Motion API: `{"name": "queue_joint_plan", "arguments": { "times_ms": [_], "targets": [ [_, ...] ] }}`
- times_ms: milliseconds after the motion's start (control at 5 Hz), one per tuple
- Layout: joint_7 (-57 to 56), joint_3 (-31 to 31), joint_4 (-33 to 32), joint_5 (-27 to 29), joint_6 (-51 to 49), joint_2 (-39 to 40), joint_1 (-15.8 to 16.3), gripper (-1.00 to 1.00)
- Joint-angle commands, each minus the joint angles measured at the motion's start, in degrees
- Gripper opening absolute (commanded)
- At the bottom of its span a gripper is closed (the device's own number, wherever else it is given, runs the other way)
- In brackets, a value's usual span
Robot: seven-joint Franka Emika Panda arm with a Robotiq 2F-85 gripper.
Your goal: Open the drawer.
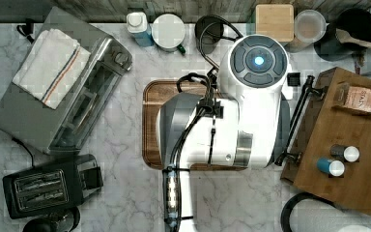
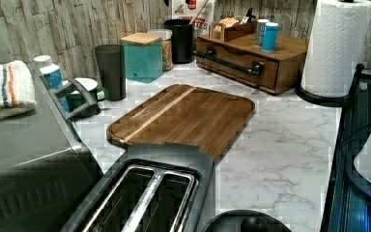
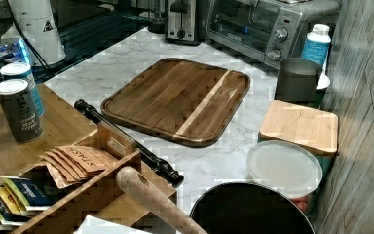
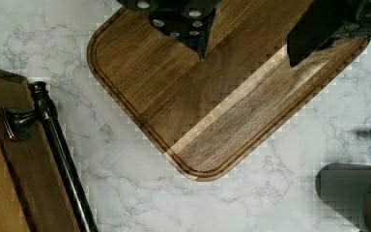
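**Open gripper above the board, bar handle off to one side**

The gripper (image 4: 246,41) hangs with its two dark fingers (image 4: 309,41) spread apart and nothing between them. Directly beneath it lies the wooden cutting board (image 4: 212,111), flat on the marble counter (image 4: 125,193); the fingers look to be clear of the board, not touching it.

Next out from the gripper, across a strip of bare marble beyond the board's rounded corner, runs the black bar handle (image 4: 60,150). It is a long thin rod held off the wood by short posts (image 4: 17,123), one near each end. Behind the bar is the drawer (image 2: 232,63), the front of a brown wooden cabinet that appears shut, flush with its box.

The handle looks like rigid metal, smooth and round, so a grip will probably not deform it but could slide along it. I would judge the mid-span between the posts the best place to take hold, fingers straddling the rod, where the gap behind it gives room for a finger. The pull should run straight out, square to the drawer front.

The drawer itself seems solid, likely stiff to start. Farthest off, on the cabinet top, stand two small spice tins (image 1: 338,160) and a tea packet box (image 1: 362,98); a jerky pull may topple them.
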Motion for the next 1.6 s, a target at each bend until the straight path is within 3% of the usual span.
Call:
{"name": "queue_joint_plan", "arguments": {
  "times_ms": [200, 400, 800, 1200, 1600],
  "targets": [
    [0.0, 0.0, 0.0, -0.2, 0.0, 0.0, 0.0, 1.00],
    [0.0, 0.0, 0.0, -0.2, 0.0, 0.0, 0.0, 1.00],
    [-13.1, -3.3, -2.9, -3.4, 5.7, 0.4, -3.8, 1.00],
    [-24.3, -7.3, 2.0, 0.4, 7.9, 6.8, -8.0, 1.00],
    [-24.8, -7.7, -3.9, -2.1, 15.5, 5.2, -10.3, 1.00]
  ]
}}
